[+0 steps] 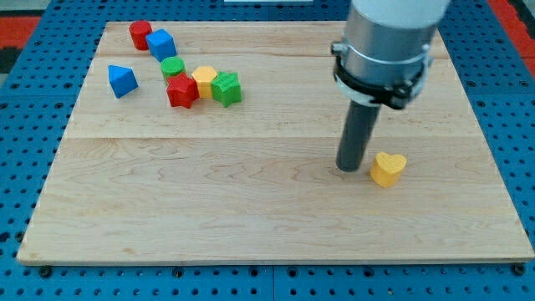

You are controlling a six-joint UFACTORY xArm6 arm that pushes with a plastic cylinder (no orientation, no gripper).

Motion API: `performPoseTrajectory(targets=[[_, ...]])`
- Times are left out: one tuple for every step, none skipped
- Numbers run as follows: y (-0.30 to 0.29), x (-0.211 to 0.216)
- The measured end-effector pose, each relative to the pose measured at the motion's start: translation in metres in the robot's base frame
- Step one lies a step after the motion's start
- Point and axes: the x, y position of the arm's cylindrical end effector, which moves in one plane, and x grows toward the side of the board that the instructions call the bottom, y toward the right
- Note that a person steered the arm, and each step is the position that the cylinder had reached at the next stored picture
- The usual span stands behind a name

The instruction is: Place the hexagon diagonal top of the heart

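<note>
The yellow hexagon (204, 81) sits in a cluster at the view's upper left, touching a red star (182, 90) on its left and a green star (226, 88) on its right. The yellow heart (388, 168) lies alone at the view's right, below the middle. My tip (349, 170) rests on the board just left of the heart, a small gap apart, and far to the right of the hexagon.
A red round block (140, 34), a blue cube (160, 43), a green cylinder (173, 68) and a blue triangle (122, 80) lie near the cluster at the upper left. The wooden board (251, 217) ends in edges over a blue pegboard.
</note>
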Motion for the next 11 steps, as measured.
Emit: performPoseTrajectory(targets=[[-0.090, -0.001], [-0.172, -0.019], [-0.185, -0.072], [-0.195, -0.113], [-0.194, -0.153], [-0.171, -0.174], [-0.207, -0.182], [-0.168, -0.230], [-0.107, -0.259], [0.005, -0.236], [0.008, -0.241]])
